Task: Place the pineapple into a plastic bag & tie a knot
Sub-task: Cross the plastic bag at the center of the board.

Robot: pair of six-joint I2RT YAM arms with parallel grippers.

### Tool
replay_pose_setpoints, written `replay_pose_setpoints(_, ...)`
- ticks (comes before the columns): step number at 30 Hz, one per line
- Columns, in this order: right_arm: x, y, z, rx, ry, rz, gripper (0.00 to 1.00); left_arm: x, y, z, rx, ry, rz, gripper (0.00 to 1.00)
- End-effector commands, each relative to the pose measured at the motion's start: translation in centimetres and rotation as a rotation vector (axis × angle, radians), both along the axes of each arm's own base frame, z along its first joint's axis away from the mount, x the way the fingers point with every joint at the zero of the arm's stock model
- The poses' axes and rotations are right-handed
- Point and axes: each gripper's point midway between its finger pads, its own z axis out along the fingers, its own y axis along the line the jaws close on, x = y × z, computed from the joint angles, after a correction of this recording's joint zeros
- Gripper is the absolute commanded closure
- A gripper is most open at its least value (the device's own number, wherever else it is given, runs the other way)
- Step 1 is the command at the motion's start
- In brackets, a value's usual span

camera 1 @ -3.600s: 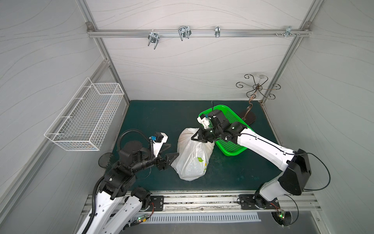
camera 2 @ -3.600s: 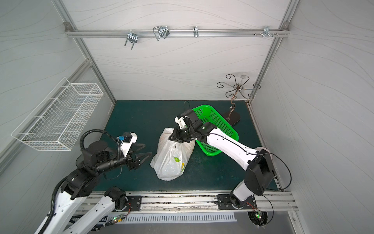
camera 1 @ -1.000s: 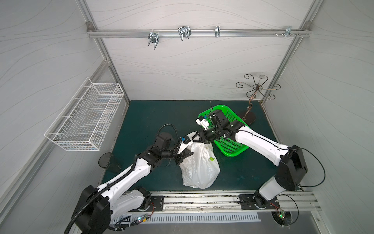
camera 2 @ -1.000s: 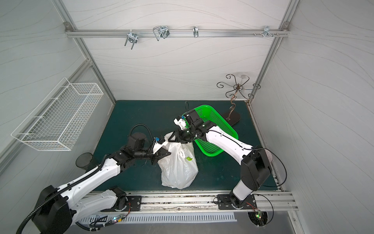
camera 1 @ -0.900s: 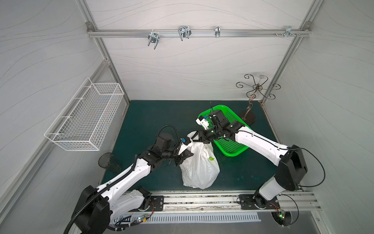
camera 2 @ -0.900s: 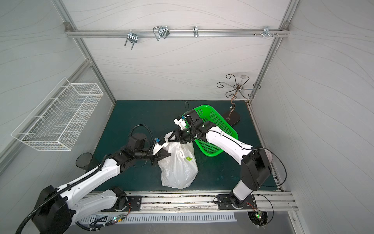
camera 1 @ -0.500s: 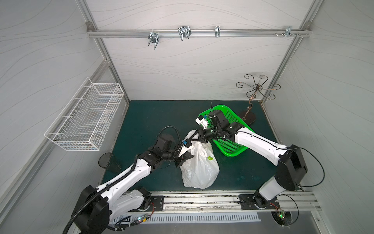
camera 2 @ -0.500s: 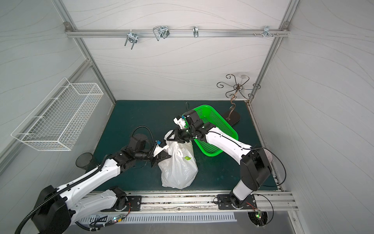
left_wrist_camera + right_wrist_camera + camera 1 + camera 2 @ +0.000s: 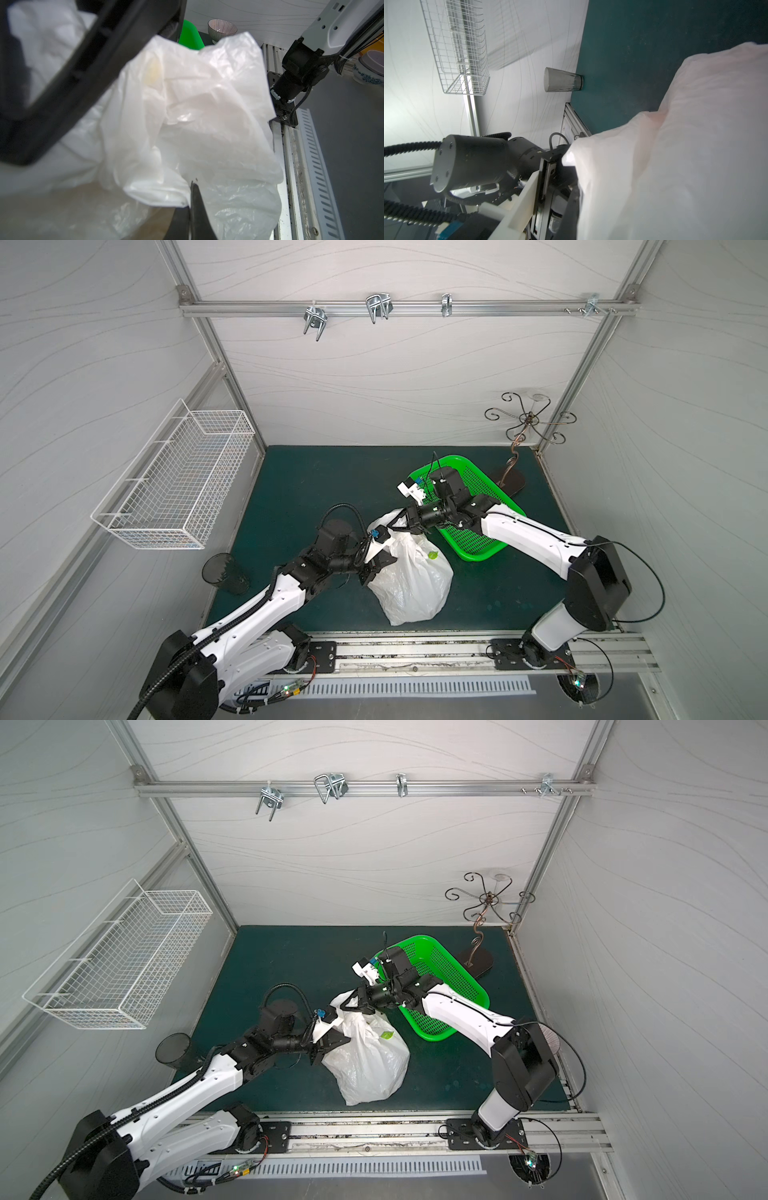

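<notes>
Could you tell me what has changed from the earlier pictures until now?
The left fingers moved in from the left and closed on the top of the plastic bag, which shifted slightly toward the front. The right fingers stayed at the bag's top, beside the green tray.

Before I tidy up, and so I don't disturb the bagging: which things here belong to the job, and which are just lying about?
Job in hand: plastic bag, left hand, right hand.
Lying about: green tray, wire basket, dark cup, hook stand.
</notes>
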Motion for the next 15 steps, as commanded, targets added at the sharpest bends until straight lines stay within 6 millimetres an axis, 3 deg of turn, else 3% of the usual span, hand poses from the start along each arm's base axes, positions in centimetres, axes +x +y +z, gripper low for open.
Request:
replay_pose_setpoints(1, -1.6, 0.6, 4.6, 0.161, -0.058, 0.100, 0.83, 0.7, -0.8, 1.5, -0.052, -0.055, -0.008, 1.00)
replay_pose_setpoints(8, -2.0, 0.6, 4.6, 0.188, -0.024, 0.118, 0.82, 1.5, -1.2, 2.2, -0.086, -0.069, 0.013, 1.00)
replay_pose_setpoints(15, -2.1, 0.3, 4.3, 0.184, -0.001, 0.126, 0.95, 2.0, -0.8, 2.9, -0.099, -0.091, 0.062, 1.00)
